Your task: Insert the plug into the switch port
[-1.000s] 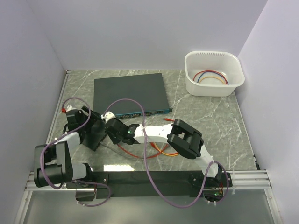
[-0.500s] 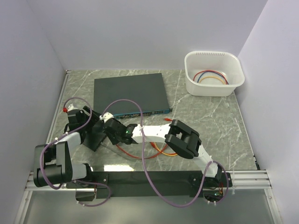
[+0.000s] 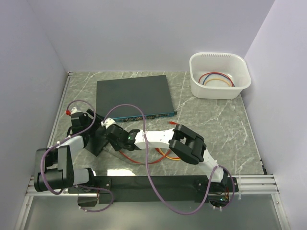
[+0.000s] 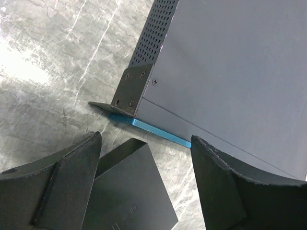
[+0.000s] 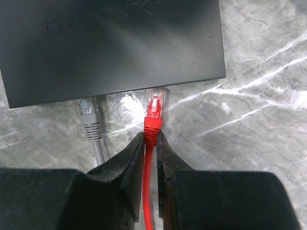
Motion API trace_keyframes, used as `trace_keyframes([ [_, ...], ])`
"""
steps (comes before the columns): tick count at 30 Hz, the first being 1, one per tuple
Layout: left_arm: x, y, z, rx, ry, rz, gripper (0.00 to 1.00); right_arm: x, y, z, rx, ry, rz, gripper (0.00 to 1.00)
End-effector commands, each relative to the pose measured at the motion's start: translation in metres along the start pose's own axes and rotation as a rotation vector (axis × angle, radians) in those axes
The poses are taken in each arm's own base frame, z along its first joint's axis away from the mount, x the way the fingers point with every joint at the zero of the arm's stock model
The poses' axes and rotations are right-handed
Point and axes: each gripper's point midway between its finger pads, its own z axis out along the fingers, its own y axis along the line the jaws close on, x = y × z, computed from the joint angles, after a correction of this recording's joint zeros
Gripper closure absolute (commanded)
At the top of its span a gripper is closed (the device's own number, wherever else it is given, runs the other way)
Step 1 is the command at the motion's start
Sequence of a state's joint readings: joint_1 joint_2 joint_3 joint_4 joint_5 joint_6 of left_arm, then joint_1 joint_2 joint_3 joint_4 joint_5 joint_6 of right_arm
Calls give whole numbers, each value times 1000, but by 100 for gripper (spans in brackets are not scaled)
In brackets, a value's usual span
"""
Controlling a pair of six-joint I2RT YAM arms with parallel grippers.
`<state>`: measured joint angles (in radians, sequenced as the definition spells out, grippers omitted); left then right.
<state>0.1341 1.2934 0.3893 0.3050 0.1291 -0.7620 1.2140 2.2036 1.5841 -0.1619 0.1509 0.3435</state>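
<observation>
Switch sits far-left on the bench, teal ports facing near. Right gripper, clamped on red plug, has barely moved: the plug tip now sits at the black slab edge, likely the wrong target. Left gripper spread wide.

Overhead rear view, wrists close, left sharing switch

The right end effector pinches the red plug, its tip at the black slab's edge.
</observation>
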Motion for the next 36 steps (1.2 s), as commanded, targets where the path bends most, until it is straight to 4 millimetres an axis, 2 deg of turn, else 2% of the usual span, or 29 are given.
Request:
trace_keyframes([
  [1,8,2,1,-22,34,9,19,-33,20,-13,-43,-78,12,100],
  [8,9,4,2,-39,35,11,19,-38,26,-23,-40,-86,19,100],
  [12,9,5,3,-45,36,12,19,-33,27,-28,-37,-87,27,100],
  [13,9,4,2,-44,35,13,19,-28,26,-27,-36,-78,25,100],
  [18,8,3,2,-40,31,17,19,-26,24,-23,-23,-68,18,100],
  [27,8,2,2,-41,29,22,19,-43,30,-20,-25,-88,13,100],
  [36,9,3,3,-56,30,24,19,-47,42,-27,-57,-93,13,100],
])
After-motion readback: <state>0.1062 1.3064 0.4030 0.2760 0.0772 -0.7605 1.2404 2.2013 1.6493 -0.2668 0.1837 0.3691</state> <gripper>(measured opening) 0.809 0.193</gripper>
